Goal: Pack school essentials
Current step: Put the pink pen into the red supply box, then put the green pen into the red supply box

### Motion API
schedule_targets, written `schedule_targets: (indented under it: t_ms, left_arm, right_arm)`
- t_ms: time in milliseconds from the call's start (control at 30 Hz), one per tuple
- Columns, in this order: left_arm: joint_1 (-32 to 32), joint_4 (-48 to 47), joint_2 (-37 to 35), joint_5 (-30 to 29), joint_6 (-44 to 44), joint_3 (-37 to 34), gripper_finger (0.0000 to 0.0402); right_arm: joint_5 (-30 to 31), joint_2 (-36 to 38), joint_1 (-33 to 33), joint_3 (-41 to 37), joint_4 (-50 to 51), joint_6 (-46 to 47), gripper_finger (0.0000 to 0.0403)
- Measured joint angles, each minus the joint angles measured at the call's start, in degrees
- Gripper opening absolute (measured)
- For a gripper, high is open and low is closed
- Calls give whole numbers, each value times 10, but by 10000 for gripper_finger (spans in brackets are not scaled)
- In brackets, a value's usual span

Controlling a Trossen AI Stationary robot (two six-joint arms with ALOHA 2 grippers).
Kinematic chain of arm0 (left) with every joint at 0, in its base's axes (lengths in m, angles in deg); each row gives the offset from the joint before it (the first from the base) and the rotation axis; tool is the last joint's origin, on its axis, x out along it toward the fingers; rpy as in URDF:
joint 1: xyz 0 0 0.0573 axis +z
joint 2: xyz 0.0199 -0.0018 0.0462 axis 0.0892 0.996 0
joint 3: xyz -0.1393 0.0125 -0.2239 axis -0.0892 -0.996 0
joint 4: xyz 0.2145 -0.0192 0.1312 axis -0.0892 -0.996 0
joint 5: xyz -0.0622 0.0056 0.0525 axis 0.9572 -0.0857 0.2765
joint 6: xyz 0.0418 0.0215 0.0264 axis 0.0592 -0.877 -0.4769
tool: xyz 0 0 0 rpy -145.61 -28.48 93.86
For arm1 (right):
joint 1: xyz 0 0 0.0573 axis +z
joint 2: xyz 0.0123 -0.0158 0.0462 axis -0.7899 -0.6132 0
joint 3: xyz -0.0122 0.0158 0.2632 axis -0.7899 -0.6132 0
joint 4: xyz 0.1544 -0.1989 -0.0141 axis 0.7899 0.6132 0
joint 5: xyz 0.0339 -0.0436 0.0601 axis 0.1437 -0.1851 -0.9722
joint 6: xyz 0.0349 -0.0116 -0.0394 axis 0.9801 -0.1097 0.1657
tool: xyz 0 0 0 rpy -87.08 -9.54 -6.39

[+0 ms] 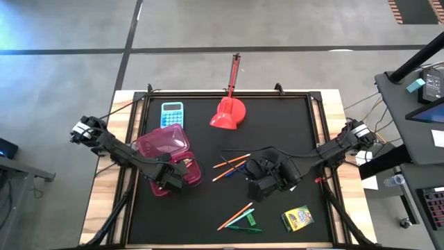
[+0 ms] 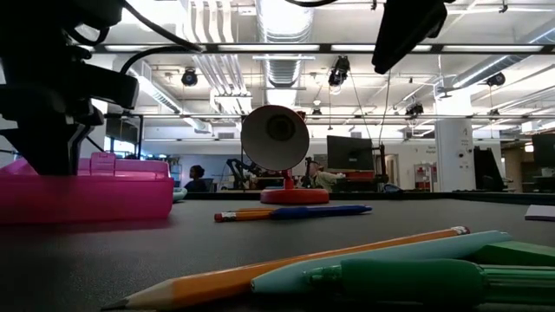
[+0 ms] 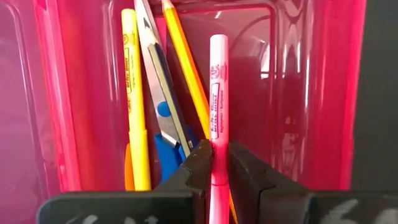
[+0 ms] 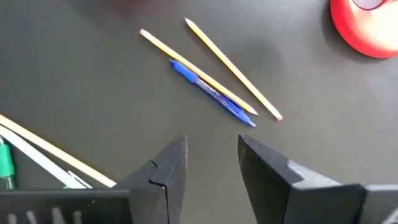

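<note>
An open pink plastic case (image 1: 165,147) lies at the mat's left. My left gripper (image 3: 214,167) stands over its tray (image 3: 298,93), shut on a pink highlighter (image 3: 217,87). Inside the tray lie a yellow highlighter (image 3: 133,93), blue-handled scissors (image 3: 160,106) and an orange pencil (image 3: 186,68). My right gripper (image 4: 211,165) hangs open above the mat's middle (image 1: 267,179), nothing between its fingers. Beyond it lie two orange pencils and a blue pen (image 4: 214,93). More pencils and green pens (image 1: 239,217) and a crayon box (image 1: 297,218) lie near the front edge. My left gripper pinches the pink highlighter's barrel (image 3: 217,134) between its two fingers, toward one end. The fingers come from above, pointing steeply down, and lie across it. The longer part reaches out over the tray floor beside the orange pencil; whether it rests there I cannot tell.
A light-blue calculator (image 1: 172,114) lies behind the case, and a red scoop-shaped thing (image 1: 229,114) with a long handle stands at the back middle. The case's lid (image 1: 161,142) lies open beside the tray. Bare black mat spreads at the right and back right.
</note>
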Motion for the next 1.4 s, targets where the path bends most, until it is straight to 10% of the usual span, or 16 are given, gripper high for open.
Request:
schedule_targets:
  t_ms: [567, 967, 1400]
  left_arm:
    - [0, 13, 0, -3, 19, -1, 20]
    - [0, 13, 0, 7, 36, -1, 116]
    - [-1, 19, -67, -10, 89, 73, 129]
  right_arm:
    - [0, 0, 18, 0, -72, 40, 123]
    - [0, -6, 68, 0, -107, 41, 154]
    - [-1, -135, 135, 1, -192, 60, 124]
